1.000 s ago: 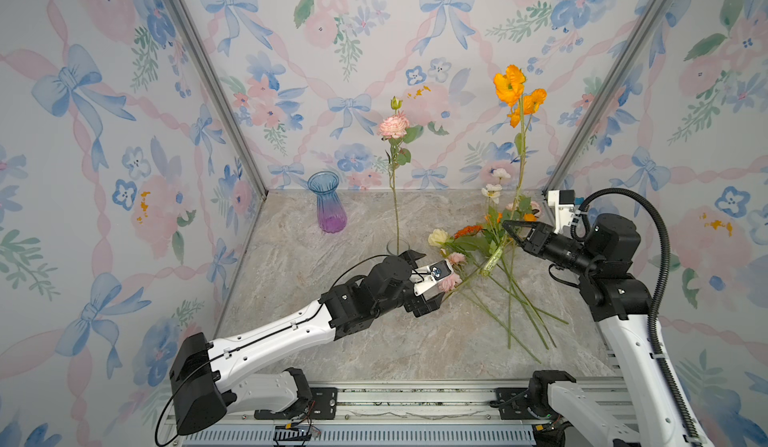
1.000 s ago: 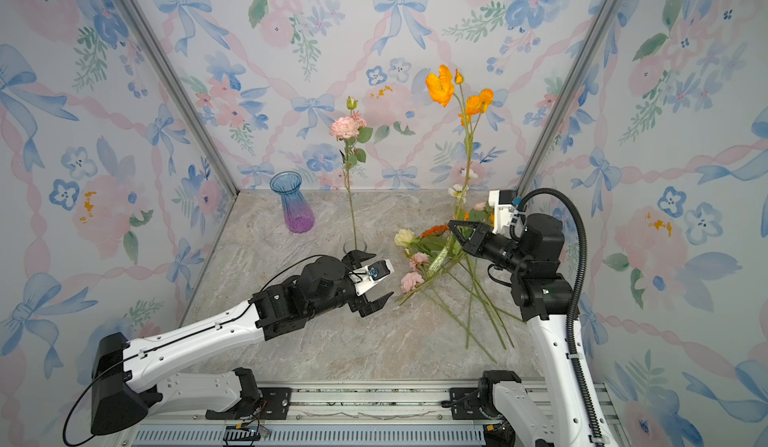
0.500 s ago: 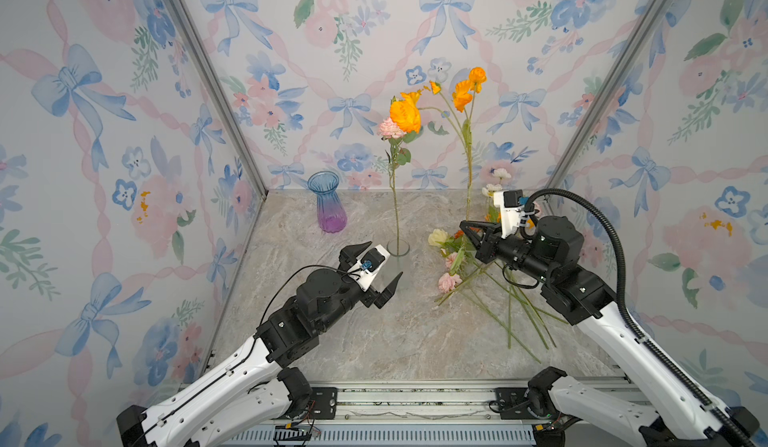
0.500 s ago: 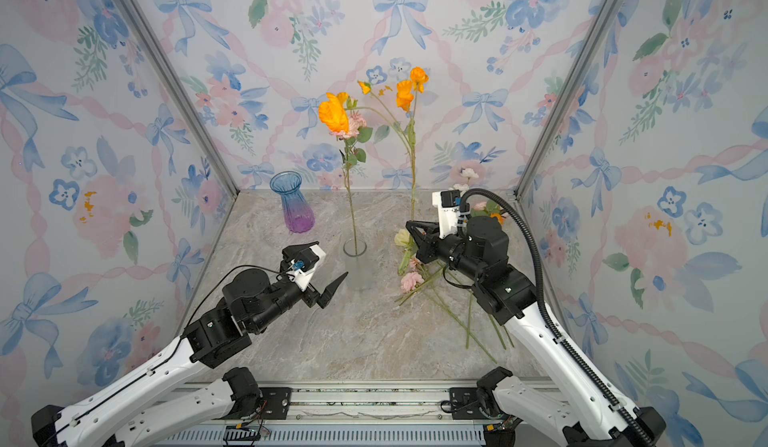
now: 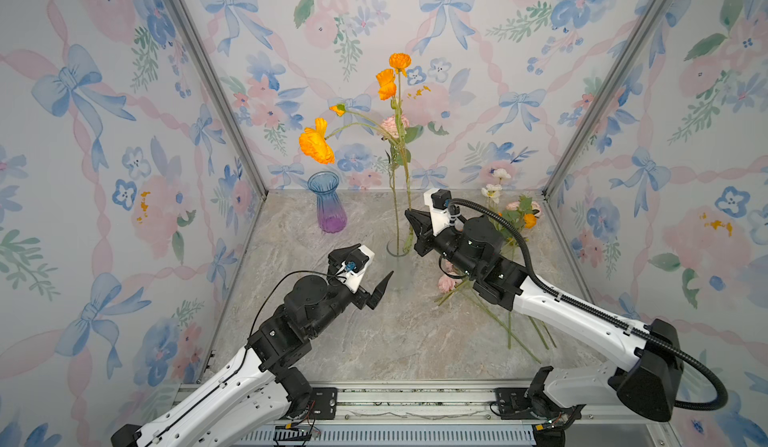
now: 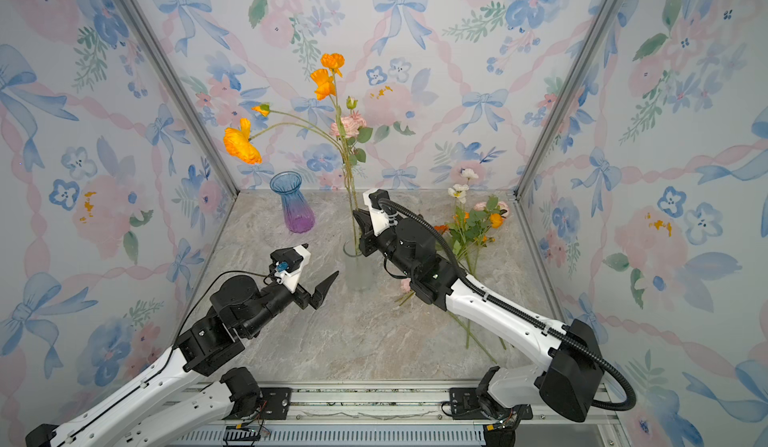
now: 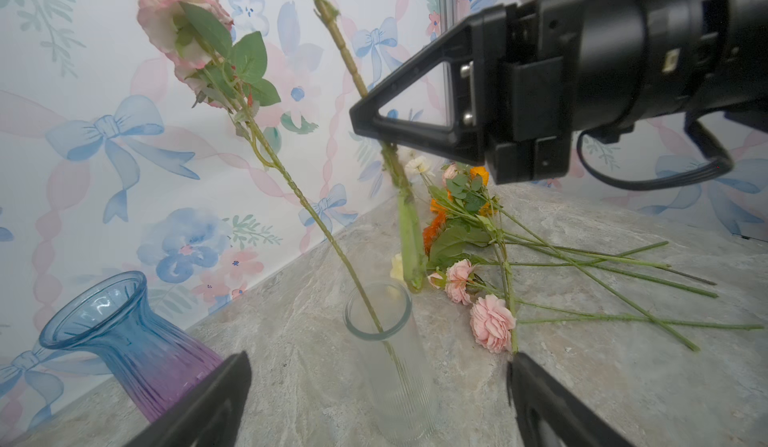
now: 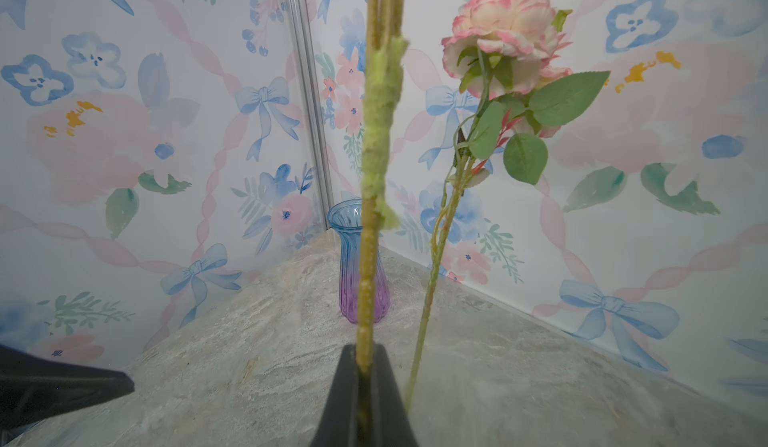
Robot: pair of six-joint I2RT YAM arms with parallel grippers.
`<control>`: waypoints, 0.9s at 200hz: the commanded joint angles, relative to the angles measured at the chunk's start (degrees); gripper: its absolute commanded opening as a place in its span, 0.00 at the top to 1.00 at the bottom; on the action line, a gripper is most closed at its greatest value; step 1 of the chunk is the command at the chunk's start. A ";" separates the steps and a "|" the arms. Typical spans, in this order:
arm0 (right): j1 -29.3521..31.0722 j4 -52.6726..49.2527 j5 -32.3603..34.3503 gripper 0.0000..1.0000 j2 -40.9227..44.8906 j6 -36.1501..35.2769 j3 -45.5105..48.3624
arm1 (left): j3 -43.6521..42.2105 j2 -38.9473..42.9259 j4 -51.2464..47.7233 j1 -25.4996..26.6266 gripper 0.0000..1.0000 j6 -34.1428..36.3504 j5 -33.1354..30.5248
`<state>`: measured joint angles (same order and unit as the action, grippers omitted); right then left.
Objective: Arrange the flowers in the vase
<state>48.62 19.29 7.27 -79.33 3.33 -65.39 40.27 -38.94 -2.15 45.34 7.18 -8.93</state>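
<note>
Though blurry (lower end), poppy stem (image 7: 408,229)

At the centre of the marbled stone desk (image 5: 374,341), in both top views, a clear ribbed glass cylinder vase (image 5: 399,274) is set, with a long-stemmed pink ruffled flower (image 5: 390,125) in it. A blue-and-purple flared glass vase (image 5: 328,210) is placed upper left of it. A branching orange-bloomed stem (image 5: 386,83) is held upright at the clear vase's right rim. Loose green-stemmed flowers (image 5: 515,216) are spread right of centre.
</note>
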 commanded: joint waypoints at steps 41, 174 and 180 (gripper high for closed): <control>2.98 8.85 2.47 1.00 -7.51 -8.96 -3.44 | -0.72 -0.13 1.53 -1.02 0.02 -1.11 1.48; 4.73 10.27 6.22 1.00 -8.92 -18.07 3.28 | -0.58 -0.85 1.52 -2.89 0.02 -1.42 3.83; 4.77 10.77 6.19 1.00 -8.99 -18.23 3.85 | -0.63 -0.87 1.51 -2.89 0.02 -1.47 3.90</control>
<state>52.99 26.79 12.49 -88.18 -13.41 -63.68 40.23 -39.86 -1.76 43.03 6.76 -5.96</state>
